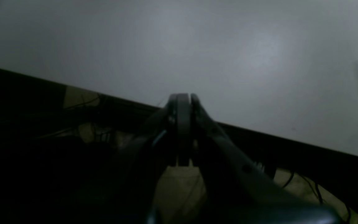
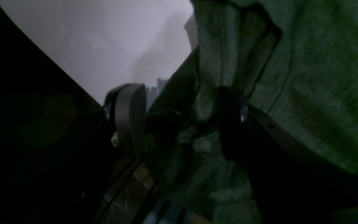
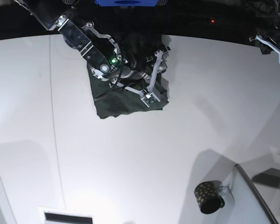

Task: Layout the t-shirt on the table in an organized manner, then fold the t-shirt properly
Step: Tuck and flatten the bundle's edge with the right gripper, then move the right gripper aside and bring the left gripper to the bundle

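Right arm fingers point(image 2: 179, 121) spread apart, green t-shirt point(image 2: 306, 102) bunched between and lying under right-hand finger, not clamped. From base view: tee point(image 3: 116, 103) crumpled in heap at far edge of white worktop point(image 3: 144, 158), partly hanging off back, right arm moving on top. Dotted mug point(image 3: 208, 197) near front, well apart, beside grey tray point(image 3: 252, 198). Left arm fingers point(image 1: 183, 105) pressed shut, holding nothing, above bare worktop edge.
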Robot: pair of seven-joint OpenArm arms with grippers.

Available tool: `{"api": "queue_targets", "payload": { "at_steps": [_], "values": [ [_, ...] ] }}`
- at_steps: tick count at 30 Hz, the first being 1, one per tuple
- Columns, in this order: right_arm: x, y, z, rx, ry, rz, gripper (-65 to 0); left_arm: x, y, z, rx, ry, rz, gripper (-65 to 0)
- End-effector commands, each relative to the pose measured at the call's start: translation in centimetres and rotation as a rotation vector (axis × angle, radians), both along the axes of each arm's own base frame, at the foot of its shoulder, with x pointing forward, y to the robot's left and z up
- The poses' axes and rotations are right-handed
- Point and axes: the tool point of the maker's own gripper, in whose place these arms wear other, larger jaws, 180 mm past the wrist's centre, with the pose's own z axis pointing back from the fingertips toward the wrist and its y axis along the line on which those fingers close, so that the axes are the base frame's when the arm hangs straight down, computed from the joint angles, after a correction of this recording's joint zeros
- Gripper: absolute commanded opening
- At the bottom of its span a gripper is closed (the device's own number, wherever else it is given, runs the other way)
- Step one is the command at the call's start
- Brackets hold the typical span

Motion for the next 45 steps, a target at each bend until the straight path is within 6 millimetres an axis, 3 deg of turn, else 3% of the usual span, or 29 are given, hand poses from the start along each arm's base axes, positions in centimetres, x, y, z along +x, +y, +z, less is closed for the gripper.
{"api": "queue_targets", "payload": {
  "at_steps": [1, 7, 9, 12, 14, 17, 20, 25, 31, 36, 39, 42, 45],
  "values": [
    [0.9, 0.6, 0.7, 0.023, -0.025, -0.006, -31.2, 0.8, 0.8, 1.2, 0.026, -0.035, -0.015, -65.0],
    [1.1, 0.1, -1.2, 0.008, -0.023, -0.029, -32.9, 0.7, 0.8, 1.2, 0.026, -0.034, -0.016, -65.0],
    [0.9, 0.2, -1.3, 0.012, -0.022, -0.007, -39.6, 0.7, 0.8, 1.2, 0.026, -0.034, -0.016, -65.0],
    [0.4, 0.7, -1.2, 0.025, -0.019, 0.026, -55.8, 0.8, 0.8, 1.2, 0.026, -0.035, -0.015, -65.0],
    [0.3, 0.9, -1.1, 0.03, -0.017, 0.026, -59.3, 0.8, 0.8, 1.2, 0.025, -0.037, -0.015, -65.0],
    [0.2, 1.1, -1.0, 0.035, -0.016, 0.031, -59.3, 0.8, 0.7, 1.2, 0.024, -0.036, -0.016, -65.0],
    [-1.4, 2.5, -0.9, 0.034, -0.022, 0.107, -59.3, 1.5, -0.8, 0.5, 0.002, -0.024, -0.065, -65.0],
    [-1.5, 3.3, -0.7, 0.027, -0.04, 0.157, -58.8, 2.4, -3.3, -0.5, -0.031, -0.01, -0.133, -65.0],
    [-1.0, 3.4, -0.4, 0.032, -0.054, 0.149, -41.9, 4.0, -5.7, -1.2, -0.067, -0.017, -0.185, -65.0],
    [0.6, 3.2, 0.8, 0.045, -0.092, 0.134, -41.4, 4.1, -6.3, -1.4, -0.081, -0.025, -0.181, -65.0],
    [2.8, 1.5, 3.7, 0.098, -0.154, 0.043, -41.4, 4.2, -7.2, -1.4, -0.095, -0.037, -0.18, -65.0],
    [5.3, -3.2, 6.4, 0.123, -0.232, -0.102, -41.4, 5.0, -9.0, -0.9, -0.092, -0.053, -0.236, -65.0],
    [6.9, -8.5, 7.2, 0.105, -0.26, -0.264, -41.1, 5.2, -11.3, -0.5, -0.102, -0.058, -0.302, -65.0]
  ]
}}
